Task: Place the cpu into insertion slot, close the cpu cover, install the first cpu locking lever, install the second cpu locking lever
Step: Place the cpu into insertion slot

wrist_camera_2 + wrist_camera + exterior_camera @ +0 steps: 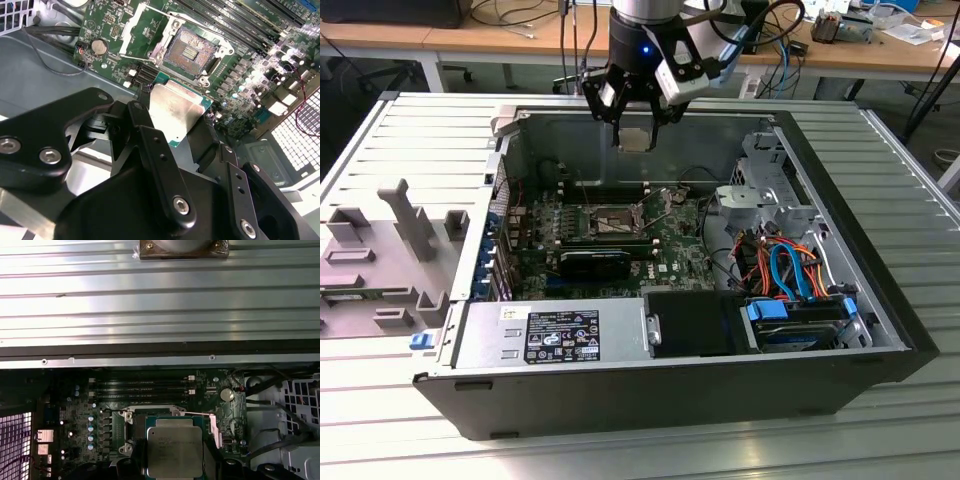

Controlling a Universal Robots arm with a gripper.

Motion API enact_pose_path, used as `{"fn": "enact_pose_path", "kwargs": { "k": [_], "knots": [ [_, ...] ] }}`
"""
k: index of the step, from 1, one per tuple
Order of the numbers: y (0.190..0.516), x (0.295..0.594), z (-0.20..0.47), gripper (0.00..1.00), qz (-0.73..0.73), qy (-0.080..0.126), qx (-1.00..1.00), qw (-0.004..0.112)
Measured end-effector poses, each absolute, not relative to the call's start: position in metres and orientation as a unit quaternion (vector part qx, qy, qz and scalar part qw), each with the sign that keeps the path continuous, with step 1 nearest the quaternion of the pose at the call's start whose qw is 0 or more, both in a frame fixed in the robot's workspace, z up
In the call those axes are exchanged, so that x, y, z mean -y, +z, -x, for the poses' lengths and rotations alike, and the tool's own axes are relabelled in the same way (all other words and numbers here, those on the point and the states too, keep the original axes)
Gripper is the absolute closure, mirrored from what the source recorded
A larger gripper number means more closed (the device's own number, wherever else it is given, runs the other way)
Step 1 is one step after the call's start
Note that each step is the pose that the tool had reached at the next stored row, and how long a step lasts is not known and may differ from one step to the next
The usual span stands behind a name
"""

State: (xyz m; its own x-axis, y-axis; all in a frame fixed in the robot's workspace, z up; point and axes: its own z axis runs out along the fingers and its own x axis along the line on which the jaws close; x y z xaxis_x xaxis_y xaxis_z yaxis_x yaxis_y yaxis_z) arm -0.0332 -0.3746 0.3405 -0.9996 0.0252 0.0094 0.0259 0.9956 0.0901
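Exterior view's left held a grey fixture tray [390, 250]. Further right, inside the open computer case [670, 390], the insertion slot [605, 222] lay bare, its cpu cover [137, 25] standing open. Slightly rightward and higher, the gripper [636, 128] clamped the cpu [637, 140], raised clear of the slot.

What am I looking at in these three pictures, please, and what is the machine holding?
It is a robot arm ending in a gripper. The exterior view comes from a camera off the arm; both wrist views come from cameras riding on it. On the ribbed table lies an open computer case with a green board inside. The gripper is shut on the cpu, a flat silvery chip, above the board. The square slot is empty, its cover swung open.
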Motion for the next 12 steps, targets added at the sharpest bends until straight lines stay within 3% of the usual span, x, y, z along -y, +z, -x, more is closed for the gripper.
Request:
{"fn": "enact_pose_path", "kwargs": {
  "k": [12],
  "knots": [
    [0.3339, 0.3769, 0.0332, 0.46, 0.013, -0.045, 0.999, 0.004]
  ]
}}
